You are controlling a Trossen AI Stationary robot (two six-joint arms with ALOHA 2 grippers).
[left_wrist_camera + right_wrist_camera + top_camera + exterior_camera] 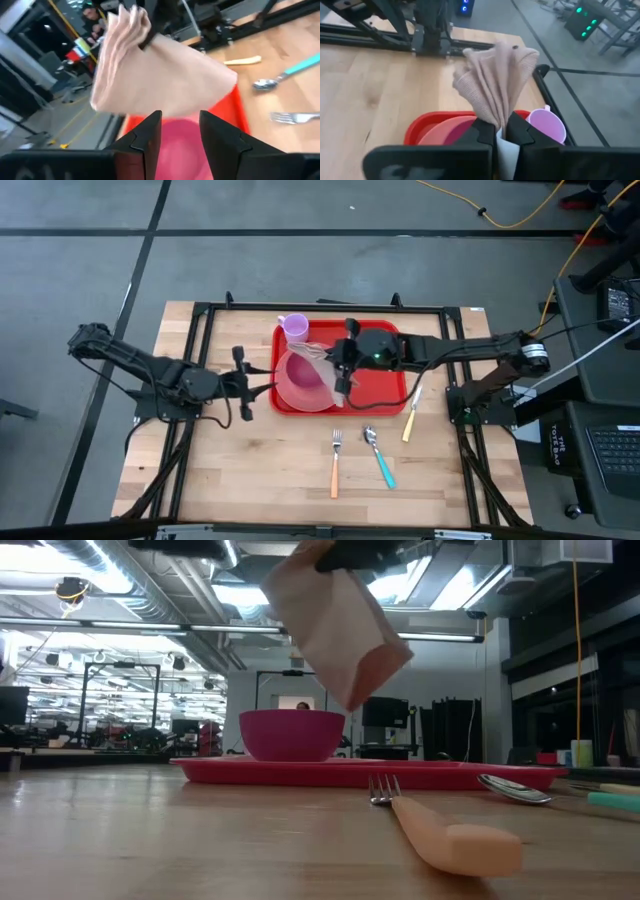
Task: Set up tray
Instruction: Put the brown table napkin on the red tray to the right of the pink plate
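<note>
The red tray [385,385] lies flat on the table's middle. On its left part stands a pink bowl [300,380] [292,735], with a lilac cup [294,327] [547,125] at the tray's far left corner. My right gripper [340,370] [501,131] is over the tray, shut on a beige cloth napkin [495,85] [335,620] [150,70]. My left gripper [262,385] [180,122] is open at the tray's left edge, level with the bowl and pointing at the napkin without touching anything. My right gripper pinches the napkin's gathered, folded end [496,120] between its two fingers, holding several layers. The rest of the cloth fans out beyond the fingertips. In the low view the napkin hangs tilted below the gripper, lifted clear above the bowl.
On the bare wood nearer than the tray lie a fork with an orange handle [335,465] [440,830] and a spoon with a teal handle [380,458]. A yellow-handled knife [411,420] lies to the tray's right. A black frame [200,315] runs around the table.
</note>
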